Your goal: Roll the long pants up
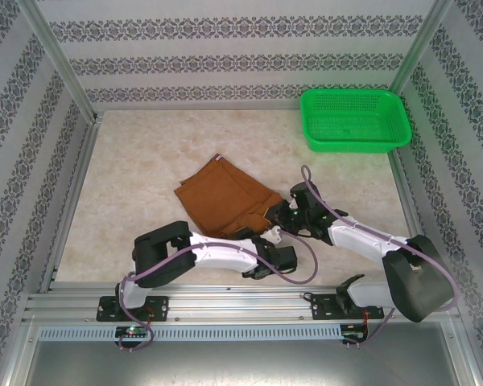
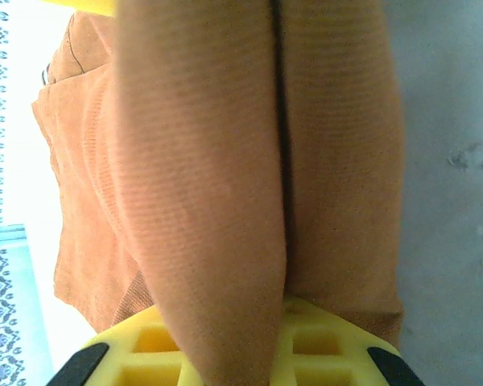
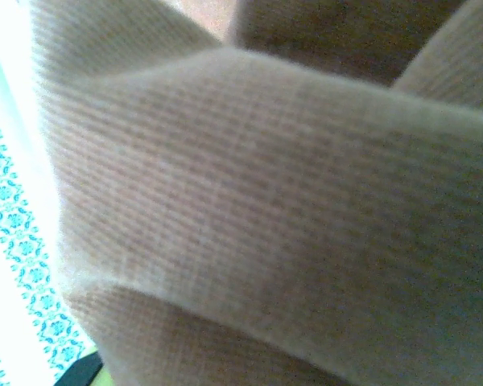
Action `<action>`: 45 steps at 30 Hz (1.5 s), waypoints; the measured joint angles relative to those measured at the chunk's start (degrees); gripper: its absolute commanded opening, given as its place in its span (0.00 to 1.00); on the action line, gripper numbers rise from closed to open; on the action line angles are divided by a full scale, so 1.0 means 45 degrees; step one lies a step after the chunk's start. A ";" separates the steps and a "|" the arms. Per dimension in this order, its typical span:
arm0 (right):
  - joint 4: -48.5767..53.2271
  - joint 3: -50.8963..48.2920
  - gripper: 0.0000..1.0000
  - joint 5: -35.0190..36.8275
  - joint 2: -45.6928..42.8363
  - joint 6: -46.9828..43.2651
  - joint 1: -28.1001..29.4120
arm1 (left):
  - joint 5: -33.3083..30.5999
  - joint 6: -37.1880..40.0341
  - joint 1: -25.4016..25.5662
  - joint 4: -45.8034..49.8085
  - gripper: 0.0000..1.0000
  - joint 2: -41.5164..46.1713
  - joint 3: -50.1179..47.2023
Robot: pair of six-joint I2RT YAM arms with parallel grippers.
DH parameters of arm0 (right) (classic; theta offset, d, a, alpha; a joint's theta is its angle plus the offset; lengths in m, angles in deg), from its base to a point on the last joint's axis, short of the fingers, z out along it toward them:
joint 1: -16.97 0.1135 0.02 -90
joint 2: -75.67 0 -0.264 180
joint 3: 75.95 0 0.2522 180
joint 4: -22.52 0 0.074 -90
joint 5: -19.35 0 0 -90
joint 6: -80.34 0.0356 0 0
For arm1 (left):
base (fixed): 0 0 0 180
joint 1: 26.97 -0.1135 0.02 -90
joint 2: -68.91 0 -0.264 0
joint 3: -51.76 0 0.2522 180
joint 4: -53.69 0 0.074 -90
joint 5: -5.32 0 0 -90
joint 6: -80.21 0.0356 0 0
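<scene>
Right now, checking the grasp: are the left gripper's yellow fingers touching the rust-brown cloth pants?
Touching: left wrist view shows the rust-brown cloth pants draped over the yellow fingers.

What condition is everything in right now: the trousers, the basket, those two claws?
long pants, lying folded, near edge bunched into rounded folds
green basket, upright and empty
left gripper, shut on the long pants
right gripper, at the pants' near edge, jaws hidden by cloth

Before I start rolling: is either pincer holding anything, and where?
Unclear: left pincer and right pincer both meet the pants at the near edge; cloth drapes over the left pad.
</scene>
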 measured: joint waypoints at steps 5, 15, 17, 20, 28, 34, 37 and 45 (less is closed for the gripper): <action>-0.0053 0.0000 0.00 -0.0418 0.0136 0.0146 -0.0083 | 0.1384 0.0189 -0.0384 -0.0019 0.00 0.0884 -0.0151; 0.0651 0.0301 0.59 -0.0661 0.0209 -0.0160 -0.0389 | 0.6217 0.0350 -0.1851 -0.0724 0.00 0.2302 -0.0797; 0.1088 0.0661 0.66 -0.0651 -0.0291 -0.0534 -0.0379 | 0.7315 0.0262 -0.2399 -0.0763 0.00 0.2686 -0.0937; 0.1987 0.1311 0.70 -0.0593 -0.1496 -0.1336 -0.0389 | 0.8602 0.0112 -0.2948 -0.1088 0.00 0.3075 -0.1146; 0.3162 0.1904 0.77 -0.0665 -0.2516 -0.2458 -0.1219 | 1.3061 -0.1112 -0.4862 -0.3240 0.00 0.5085 -0.3264; 0.3395 0.1418 0.78 -0.1141 -0.1647 -0.2652 -0.1209 | 1.6252 -0.3342 -0.6387 -0.6042 0.00 0.6300 -0.5396; 0.3240 0.1365 0.78 -0.1350 -0.1151 -0.2662 -0.1209 | 1.7578 -0.4857 -0.6747 -0.8063 0.00 0.6416 -0.6683; 0.2628 0.1758 0.79 -0.1773 0.0301 -0.2803 -0.0787 | 1.9215 -0.7465 -0.7014 -1.1652 0.00 0.6577 -0.8718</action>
